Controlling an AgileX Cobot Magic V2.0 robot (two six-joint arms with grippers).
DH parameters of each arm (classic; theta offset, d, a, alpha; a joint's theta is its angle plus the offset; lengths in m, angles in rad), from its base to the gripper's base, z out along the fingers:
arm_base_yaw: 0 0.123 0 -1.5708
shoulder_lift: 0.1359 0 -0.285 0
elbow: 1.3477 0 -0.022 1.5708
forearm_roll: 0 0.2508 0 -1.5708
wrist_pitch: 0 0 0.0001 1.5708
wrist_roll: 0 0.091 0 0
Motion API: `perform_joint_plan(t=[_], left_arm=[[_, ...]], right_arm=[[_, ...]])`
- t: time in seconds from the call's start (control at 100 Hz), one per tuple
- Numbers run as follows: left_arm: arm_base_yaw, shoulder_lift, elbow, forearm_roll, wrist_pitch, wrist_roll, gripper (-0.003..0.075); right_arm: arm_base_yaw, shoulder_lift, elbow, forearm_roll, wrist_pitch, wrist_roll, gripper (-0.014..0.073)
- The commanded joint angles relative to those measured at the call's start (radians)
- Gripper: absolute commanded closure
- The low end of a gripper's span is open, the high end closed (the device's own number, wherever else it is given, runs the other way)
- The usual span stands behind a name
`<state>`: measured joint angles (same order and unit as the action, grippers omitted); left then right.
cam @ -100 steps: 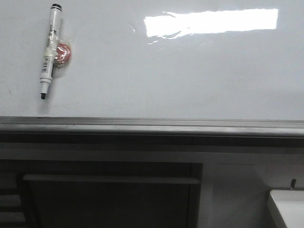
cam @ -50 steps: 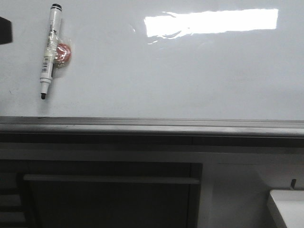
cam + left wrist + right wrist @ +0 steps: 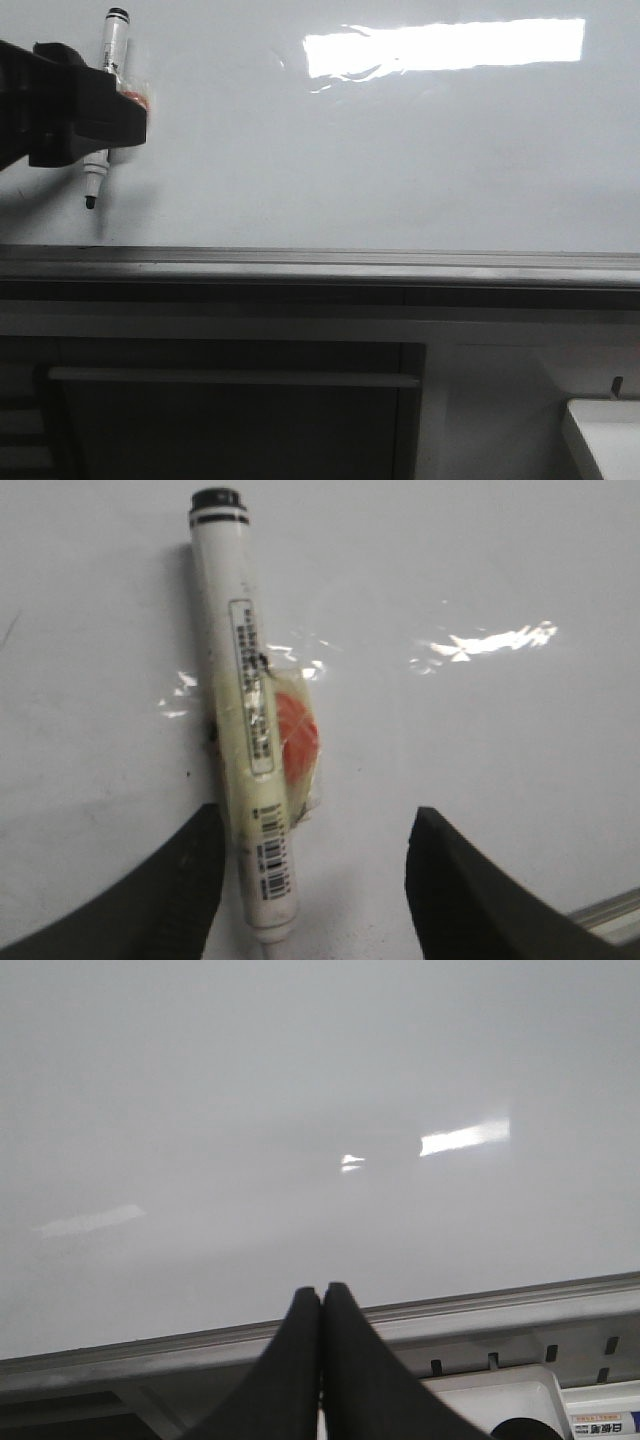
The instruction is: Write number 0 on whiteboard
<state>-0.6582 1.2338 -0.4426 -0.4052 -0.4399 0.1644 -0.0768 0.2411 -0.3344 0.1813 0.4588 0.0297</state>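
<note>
The whiteboard (image 3: 380,150) fills the far part of the scene, glossy and white, with a bright rectangular light reflection (image 3: 445,45) up toward its right side and a grey metal rail (image 3: 320,265) running along its lower edge. No number 0 shows anywhere on it; the white surface is bare of writing as far as I can see.

Over at the far left, a white marker pen (image 3: 108,80) sits on the board, tilted a little, its black cap end up and its dark tip pointing down. A red round object (image 3: 297,735) under clear tape sits just beside its barrel.

The left gripper (image 3: 90,110) reaches in from the left edge, dark and bulky, covering the middle of the marker. In the left wrist view its 2 fingers (image 3: 170,890) stand wide apart, one right beside the marker barrel, the other well clear past the red object; whether either finger touches the marker, I can't tell. It has hold of nothing yet.

The right gripper (image 3: 322,1305) shows only in its own wrist view, fingers pressed together with nothing between them, near the board's lower rail.

A small white tray (image 3: 605,435) pokes in at the near right corner, below the board.
</note>
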Motion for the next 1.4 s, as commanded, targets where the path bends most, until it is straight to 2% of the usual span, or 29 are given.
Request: perform_joint_plan(t=[0.0, 0.21, 0.28, 0.35, 0.45, 0.63, 0.71, 0.84, 0.89, 1.01, 1.08, 1.16, 1.25, 1.3, 1.39], left_arm=[[-0.006, 0.013, -0.032, -0.056, -0.085, -0.011, 0.0353], [-0.006, 0.053, -0.032, -0.085, -0.092, -0.011, 0.0353], [-0.006, 0.069, -0.033, -0.094, -0.104, -0.011, 0.0379], [-0.006, 0.084, -0.033, -0.115, -0.116, -0.011, 0.0487], [-0.006, 0.087, -0.033, -0.113, -0.119, -0.011, 0.0741], [-0.006, 0.077, -0.033, -0.050, -0.117, -0.009, 0.0741], [-0.006, 0.052, -0.033, 0.065, -0.098, -0.009, 0.0741], [-0.006, -0.020, -0.033, 0.338, -0.059, -0.009, 0.0741], [-0.006, -0.043, -0.033, 0.455, -0.060, -0.009, 0.0741], [-0.006, -0.064, -0.033, 0.747, -0.078, -0.009, 0.0741], [-0.006, -0.063, -0.033, 0.918, -0.092, -0.011, 0.0741], [-0.006, -0.063, -0.033, 1.059, -0.124, -0.011, 0.0741], [-0.006, -0.063, -0.033, 1.140, -0.181, -0.011, 0.0741], [-0.006, -0.063, -0.033, 1.158, -0.205, -0.011, 0.0741], [-0.006, -0.061, -0.033, 1.178, -0.215, -0.011, 0.0741]], right_arm=[[0.002, 0.019, -0.025, 0.005, -0.082, -0.004, 0.0649], [0.002, 0.019, -0.025, 0.005, -0.082, -0.004, 0.0649], [0.002, 0.019, -0.025, 0.005, -0.082, -0.004, 0.0649], [0.002, 0.019, -0.025, 0.007, -0.082, -0.004, 0.0649], [0.002, 0.019, -0.025, 0.027, -0.069, -0.004, 0.0649], [0.022, 0.019, -0.034, 0.032, -0.026, -0.012, 0.0649], [0.066, 0.019, -0.055, 0.062, 0.008, -0.097, 0.0649], [0.168, 0.019, -0.096, 0.224, 0.055, -0.258, 0.0613], [0.208, 0.021, -0.109, 0.270, 0.064, -0.291, 0.0556], [0.295, 0.064, -0.125, 0.296, 0.101, -0.293, 0.0330], [0.346, 0.111, -0.133, 0.315, 0.103, -0.314, 0.0245], [0.407, 0.162, -0.149, 0.410, 0.101, -0.498, 0.0244], [0.475, 0.217, -0.180, 0.503, 0.088, -0.690, 0.0256], [0.506, 0.251, -0.200, 0.521, 0.078, -0.739, 0.0256], [0.559, 0.325, -0.239, 0.523, 0.038, -0.746, 0.0256]])
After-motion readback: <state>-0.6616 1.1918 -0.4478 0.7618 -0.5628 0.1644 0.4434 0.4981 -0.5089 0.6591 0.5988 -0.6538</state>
